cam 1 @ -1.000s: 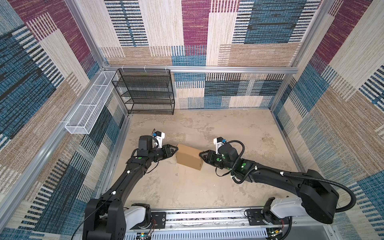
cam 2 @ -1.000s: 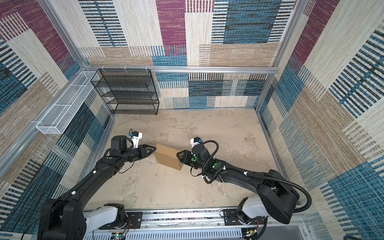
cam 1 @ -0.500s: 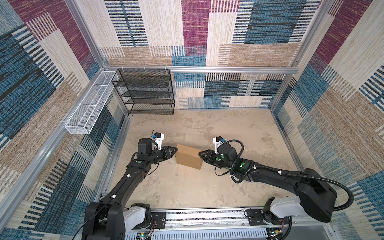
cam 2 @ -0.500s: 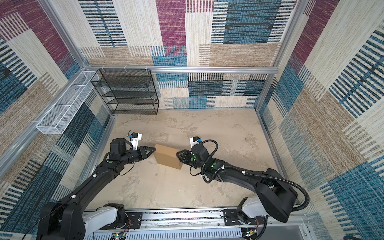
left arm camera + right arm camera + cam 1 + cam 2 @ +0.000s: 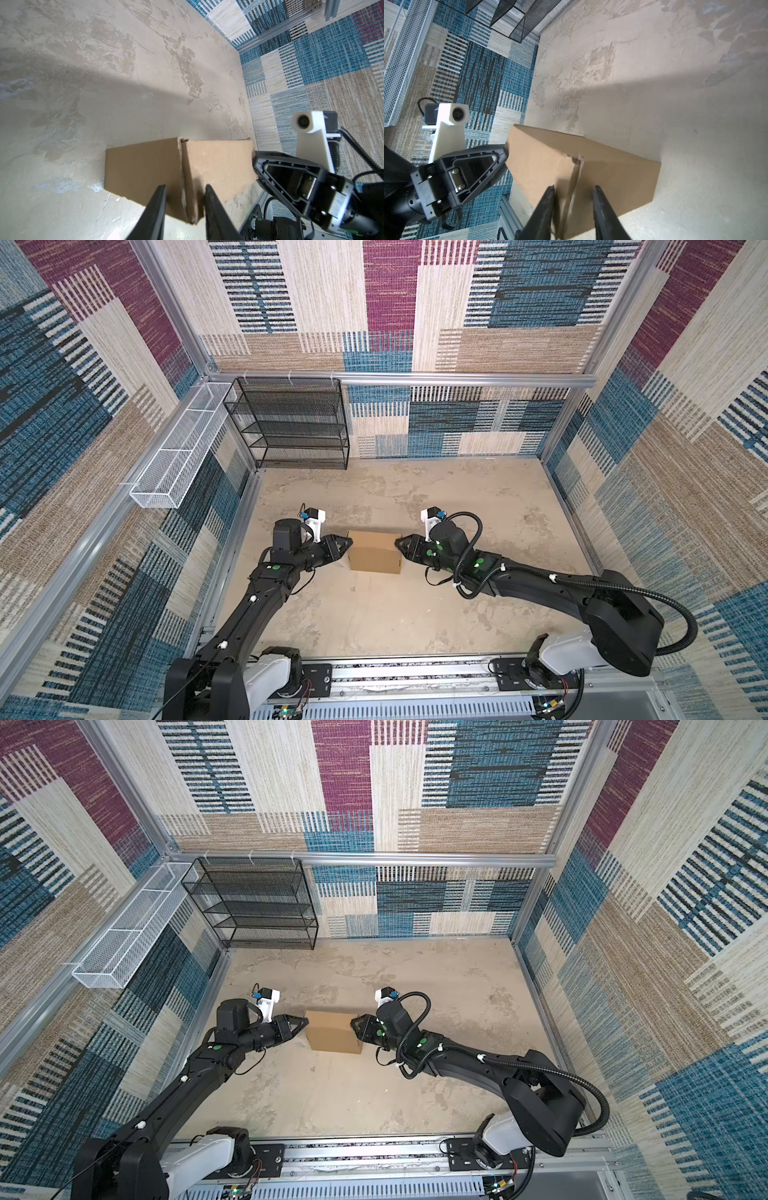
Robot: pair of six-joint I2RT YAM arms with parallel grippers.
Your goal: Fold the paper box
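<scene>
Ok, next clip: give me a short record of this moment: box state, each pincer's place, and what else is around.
box: paper box, brown cardboard, folded up into a closed-looking block, resting on the table
left pincer: at the box's left end, jaws apart
right pincer: at the opposite end, jaws apart
contact: tips at the cardboard; firm pressure cannot be told
surroundings: black mesh shelf at the back wall; white wire basket on the left wall

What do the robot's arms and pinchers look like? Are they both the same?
Nearly twins! The left arm and right arm are chunky and black, with green round stickers and white bases. The left gripper and right gripper each have two thin, pointed black fingers and a white camera block behind. Only the right arm wears a fat ribbed black hose.
</scene>
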